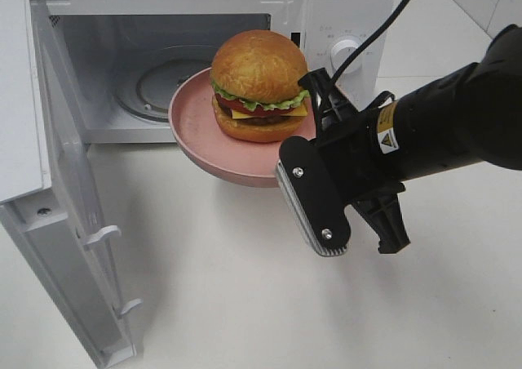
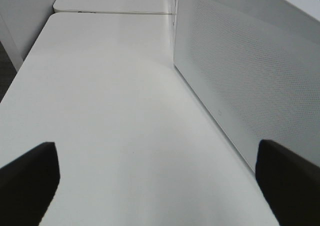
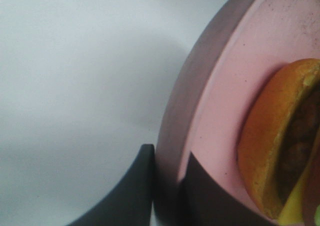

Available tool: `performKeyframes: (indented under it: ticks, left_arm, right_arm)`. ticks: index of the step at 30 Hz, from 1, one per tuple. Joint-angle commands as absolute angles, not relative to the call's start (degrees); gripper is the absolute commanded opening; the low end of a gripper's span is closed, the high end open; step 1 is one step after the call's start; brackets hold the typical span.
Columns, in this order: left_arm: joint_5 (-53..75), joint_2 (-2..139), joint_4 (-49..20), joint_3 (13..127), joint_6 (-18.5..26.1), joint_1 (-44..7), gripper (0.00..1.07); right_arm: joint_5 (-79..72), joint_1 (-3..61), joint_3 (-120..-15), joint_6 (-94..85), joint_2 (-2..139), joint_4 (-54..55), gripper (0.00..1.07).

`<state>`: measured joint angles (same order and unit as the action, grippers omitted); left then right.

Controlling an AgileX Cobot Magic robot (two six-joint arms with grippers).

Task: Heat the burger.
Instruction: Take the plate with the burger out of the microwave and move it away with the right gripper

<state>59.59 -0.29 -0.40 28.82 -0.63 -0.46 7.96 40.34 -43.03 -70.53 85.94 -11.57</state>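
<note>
Exterior high view: right gripper (image 1: 314,153) is clamped on the near-right rim of the plate (image 1: 196,132), burger (image 1: 259,85) riding upright on it, plate held in the air just in front of the microwave (image 1: 342,18) opening, off the table (image 1: 245,287)

Right wrist confirms it: fingers (image 3: 127,191) pinch the plate (image 3: 200,116) rim from both sides, burger (image 3: 265,141) sitting inboard of the grip

Key relation: cavity lies straight ahead of the plate, away from the right arm; the plate's far edge already overlaps the opening, turntable (image 1: 159,83) behind and slightly lower. Door (image 1: 49,181) swung wide to the left, clear of the path

My read: next move is a push forward along the arm's own axis, then lower

Left gripper (image 2: 160,181) spread wide, holding nothing, facing the door's outer face (image 2: 240,76), well apart from the burger. Right arm is the one in play
</note>
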Motion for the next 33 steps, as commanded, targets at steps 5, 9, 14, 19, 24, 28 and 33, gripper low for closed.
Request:
performKeyframes:
  ticks: [5,9,14,19,24,28,33]
  left_arm:
    - [59.42,-1.55,-0.74,28.71,-0.46,-0.46,1.02]
    - [59.42,-1.55,-0.74,28.71,-0.46,-0.46,1.02]
    - [59.42,-1.55,-0.74,28.71,-0.46,-0.46,1.02]
    - [59.42,-1.55,-0.74,28.71,-0.46,-0.46,1.02]
    - [59.42,-1.55,-0.74,28.71,-0.46,-0.46,1.02]
    - [59.42,-1.55,-0.74,28.71,-0.46,-0.46,1.02]
    - [59.42,-1.55,-0.74,28.71,-0.46,-0.46,1.02]
  right_arm:
    - [5.96,40.22,-40.05,-70.30,78.84,-12.15,0.00]
    - [7.79,40.22,-37.87,-70.30,75.00,-12.15,0.00]
    - [11.12,40.22,-34.66,-70.30,69.44,-12.15,0.00]
    - [15.99,40.22,-32.66,-70.24,64.11,-12.15,0.00]
    - [20.45,40.22,-31.40,-68.30,58.90,-13.24,0.00]
    - [23.26,40.22,-30.83,-64.63,56.15,-15.01,0.00]
    - [29.11,40.22,-30.83,-57.98,52.60,-18.91,0.00]
